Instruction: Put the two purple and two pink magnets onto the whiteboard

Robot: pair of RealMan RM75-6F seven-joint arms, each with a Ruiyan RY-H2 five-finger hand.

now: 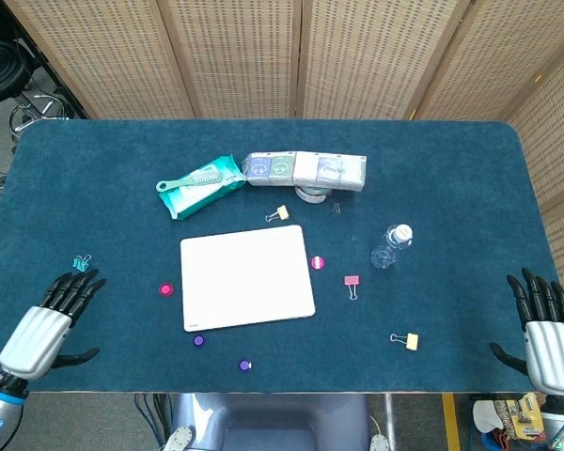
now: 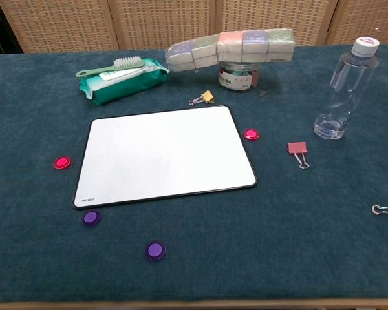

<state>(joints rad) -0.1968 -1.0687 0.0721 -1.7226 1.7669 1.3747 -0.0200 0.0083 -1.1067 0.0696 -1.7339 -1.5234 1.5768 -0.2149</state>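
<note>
step: nothing picked up yet; all four magnets lie on the cloth and the whiteboard (image 2: 165, 155) is bare, so i judge this the opening reach.
my left hand (image 1: 49, 323): raised at the near left of the table (image 1: 451, 169), fingers spread apart, holding nothing, well apart from any magnet.
my right hand (image 1: 548, 331): at the near right edge, fingers apart, holding nothing.
pink magnets: left pink magnet (image 2: 62, 162) just beside the board's left edge; right pink magnet (image 2: 251, 134) just beside its right edge.
purple magnets: near-corner purple magnet (image 2: 90, 217) just below the board's near left corner; front purple magnet (image 2: 155, 250) nearer me, apart from the board.
next move: i'd take my left hand to the left pink magnet or near-corner purple magnet; these flat discs call for a fingertip pinch at the rim.
</note>
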